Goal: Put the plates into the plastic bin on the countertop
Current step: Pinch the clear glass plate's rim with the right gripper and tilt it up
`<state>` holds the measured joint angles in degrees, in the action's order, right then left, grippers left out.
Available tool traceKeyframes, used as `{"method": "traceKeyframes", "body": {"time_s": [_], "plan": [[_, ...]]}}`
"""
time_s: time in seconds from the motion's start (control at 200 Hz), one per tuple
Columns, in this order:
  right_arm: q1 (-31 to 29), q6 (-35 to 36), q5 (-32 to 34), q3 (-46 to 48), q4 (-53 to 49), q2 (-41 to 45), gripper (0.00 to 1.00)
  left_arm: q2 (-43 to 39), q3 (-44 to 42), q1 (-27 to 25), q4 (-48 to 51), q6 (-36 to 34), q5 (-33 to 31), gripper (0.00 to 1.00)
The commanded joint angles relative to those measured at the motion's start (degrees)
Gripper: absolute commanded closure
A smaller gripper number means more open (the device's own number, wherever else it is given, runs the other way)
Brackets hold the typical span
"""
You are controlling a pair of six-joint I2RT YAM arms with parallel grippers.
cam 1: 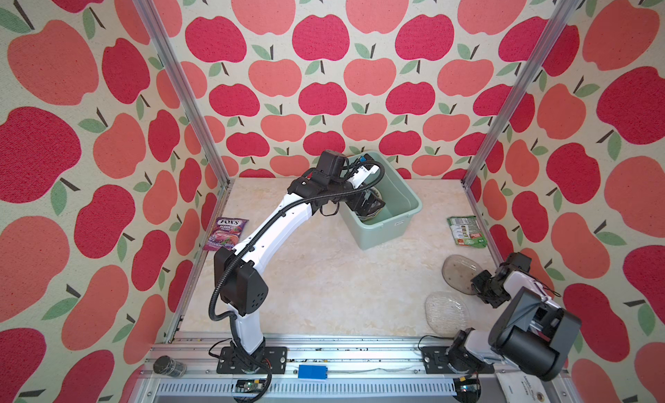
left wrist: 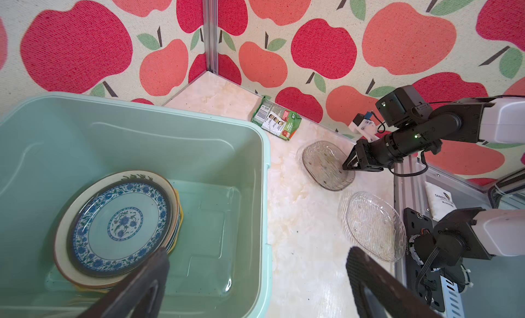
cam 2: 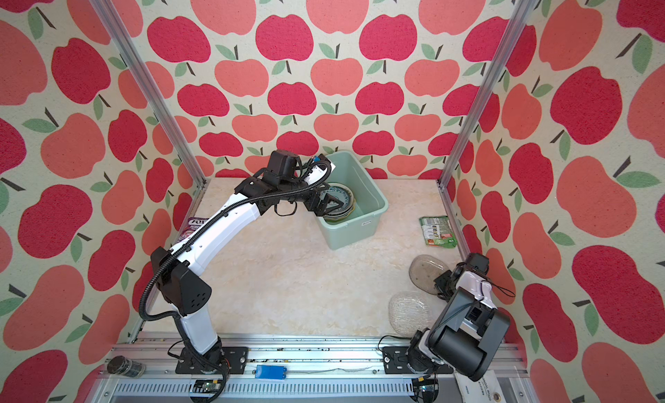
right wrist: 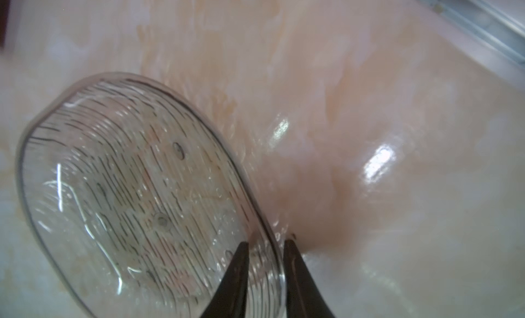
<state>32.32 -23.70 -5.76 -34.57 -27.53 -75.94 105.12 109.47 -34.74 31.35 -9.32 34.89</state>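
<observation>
Presently we find the right gripper (right wrist: 265, 245) pinching the rim of the tinted glass plate (right wrist: 136, 194) on the countertop (cam 1: 324, 275), while the left gripper (left wrist: 257, 252) hangs spread above stacked plates (left wrist: 119, 222) in the bin (left wrist: 170, 132).

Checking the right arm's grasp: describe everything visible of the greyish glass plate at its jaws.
The greyish glass plate is oval, see-through, ribbed and dimpled. It sits on the countertop between the green packet and a clearer glass plate. The right gripper has its jaws pinching the rim.

Wht arm shells (cam 1: 284, 221), blk joints (cam 1: 248, 286), ribbed cable (cam 1: 213, 304)
</observation>
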Motion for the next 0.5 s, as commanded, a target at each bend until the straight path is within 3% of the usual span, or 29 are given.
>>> {"method": "traceKeyframes", "body": {"time_s": [0.0,0.19,0.495], "plan": [[0.1,0.1,-3.5,-0.1,0.3,-0.7,0.86,1.5,2.1,0.0,0.6,0.2,-0.6,0.01],[0.1,0.3,-4.9,-1.4,-1.6,2.0,1.0,2.1,2.1,0.3,-0.7,1.2,-0.7,0.01],[-1.9,-1.2,-7.4,-7.5,-8.0,10.0,1.0,0.5,-1.3,2.0,-7.2,7.2,0.0,0.01]]}}
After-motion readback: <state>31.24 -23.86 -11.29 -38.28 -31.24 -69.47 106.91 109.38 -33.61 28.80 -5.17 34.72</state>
